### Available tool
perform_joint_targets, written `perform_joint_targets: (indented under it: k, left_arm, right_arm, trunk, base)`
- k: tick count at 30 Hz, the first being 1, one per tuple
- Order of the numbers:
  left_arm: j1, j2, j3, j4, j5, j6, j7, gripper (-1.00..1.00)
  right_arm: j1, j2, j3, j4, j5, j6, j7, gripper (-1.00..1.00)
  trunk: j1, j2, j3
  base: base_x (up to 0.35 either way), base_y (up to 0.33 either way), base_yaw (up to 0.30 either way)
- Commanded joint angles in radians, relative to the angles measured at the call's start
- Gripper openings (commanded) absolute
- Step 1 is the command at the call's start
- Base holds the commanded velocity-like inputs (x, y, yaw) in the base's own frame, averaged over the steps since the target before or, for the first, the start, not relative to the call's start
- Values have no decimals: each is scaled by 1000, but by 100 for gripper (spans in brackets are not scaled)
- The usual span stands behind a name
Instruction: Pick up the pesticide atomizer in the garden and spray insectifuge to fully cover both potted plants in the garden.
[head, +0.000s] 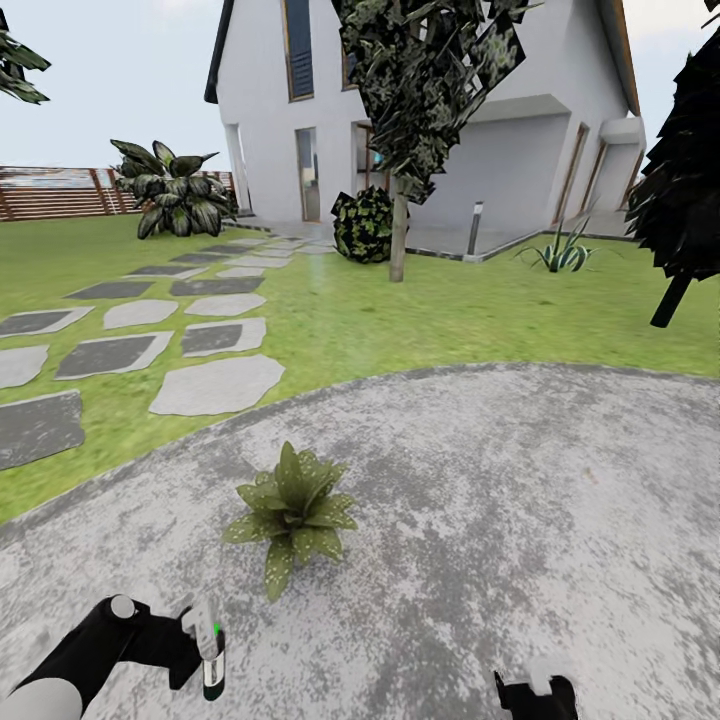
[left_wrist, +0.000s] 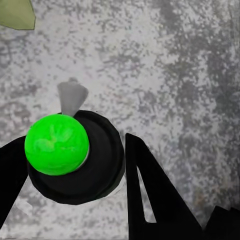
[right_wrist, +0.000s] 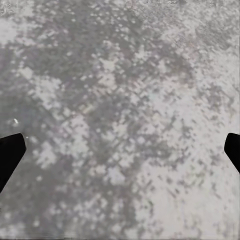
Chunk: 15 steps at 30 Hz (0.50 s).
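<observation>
One potted plant (head: 294, 512), a low rosette of pointed green leaves, stands on the round grey stone patio (head: 520, 500) just ahead of me; one of its leaf tips (left_wrist: 17, 12) enters the left wrist view. My left gripper (head: 203, 648) is shut on the pesticide atomizer (head: 212, 662), a slim dark bottle with a white head, held near the plant's near left side. From above, the atomizer (left_wrist: 75, 155) is a black round body with a bright green cap, between the black fingers (left_wrist: 150, 195). My right gripper (head: 535, 695) hangs open over bare patio, fingertips (right_wrist: 10, 152) wide apart.
Green lawn (head: 420, 310) rings the patio. Grey stepping stones (head: 215, 385) lead left toward a white house (head: 460, 110). A thin tree trunk (head: 398, 235), a round shrub (head: 362, 225), a grey bollard (head: 475, 230) and a spiky agave (head: 560, 255) stand ahead; a wooden slat fence (head: 50, 192) runs far left.
</observation>
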Motion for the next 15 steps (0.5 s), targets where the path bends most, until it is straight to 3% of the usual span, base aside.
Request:
perform_joint_targets:
  k: [1, 3, 5, 10, 12, 15]
  left_arm:
    - [1, -2, 7, -1, -13, -11, 5, -100]
    - [8, -2, 6, -1, -20, -14, 16, -100]
    - [24, -2, 0, -3, -22, -17, 19, -100]
    - [31, -8, -10, -14, -24, -26, 15, -100]
    - [31, -13, -8, -17, -25, -24, 13, -100]
    - [23, -17, -6, -20, -23, -25, 15, -100]
  right_arm:
    - [-1, 0, 2, -2, 34, -3, -1, 100]
    - [-1, 0, 7, -42, 77, -2, 56, 100]
    - [-1, -1, 8, -73, 86, -2, 147, 100]
    - [-1, 0, 23, -130, 92, 1, 295, 100]
    - [-1, -1, 84, -147, 125, -1, 344, 100]
    - [-1, 6, 175, -231, 251, 1, 442, 100]
  trunk:
    - [0, 0, -1]
    - [0, 0, -1]
    - [0, 0, -1]
    - [0, 0, -1]
    - [0, 0, -1]
    - [0, 0, -1]
  base:
    - [0, 0, -3]
    - [0, 0, -1]
    - [0, 0, 0]
    - [0, 0, 0]
    - [0, 0, 0]
    - [0, 0, 0]
